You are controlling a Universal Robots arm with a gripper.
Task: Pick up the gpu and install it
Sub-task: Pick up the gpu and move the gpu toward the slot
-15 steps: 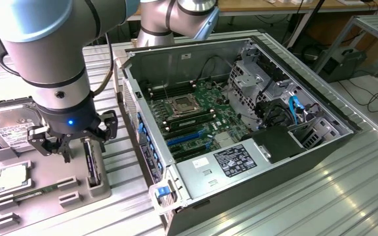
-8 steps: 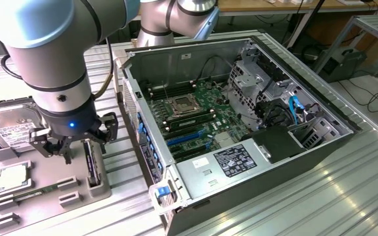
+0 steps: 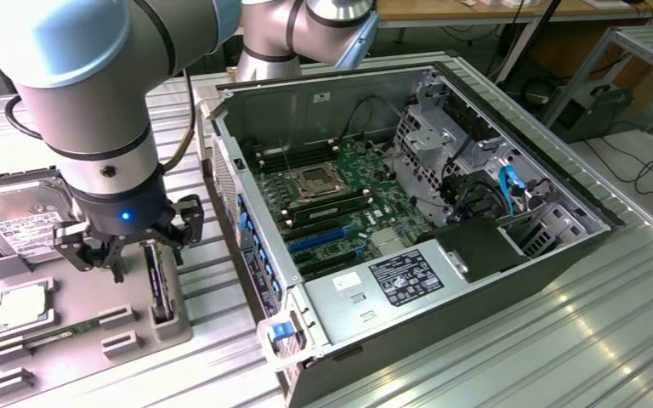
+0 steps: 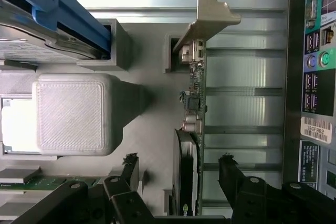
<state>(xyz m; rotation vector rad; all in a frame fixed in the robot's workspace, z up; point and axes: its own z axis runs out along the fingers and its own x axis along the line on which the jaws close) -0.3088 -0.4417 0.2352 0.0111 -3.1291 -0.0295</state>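
GPU (image 3: 160,287) standing on its edge in a slot of the grey tray (image 3: 133,344), over at the exterior view's left, just beside the open case (image 3: 462,340). It's not lifted and not in the machine. The arm hangs right above it. The gripper (image 3: 132,255) is spread wide with nothing in it.

The wrist view gives the clean line-up. The GPU (image 4: 195,103) runs straight down the middle, green board edge-on, with the black cooler on one face. The silver bracket (image 4: 207,17) is at the end away from the gripper (image 4: 179,163), which straddles the cooler end. One black finger (image 4: 130,165) sits to one side and its partner to the other. There's a gap between each and the card, and no contact that I can see.

Also on the tray are the hard drive (image 3: 20,223) with its white label, the square chip (image 3: 26,299) lying flat, and a memory stick (image 3: 54,334) on edge. Up close, the drive (image 4: 37,35) sits in its own slot with a blue rail along it. A grey block (image 4: 71,114) stands between it and the memory stick (image 4: 21,183).

In the case, the motherboard (image 3: 338,191) is in plain sight, along with its blue slots (image 3: 320,238). The case's port panel (image 4: 315,77) runs alongside the tray, with a strip of ribbed metal table (image 4: 247,77) between the two.
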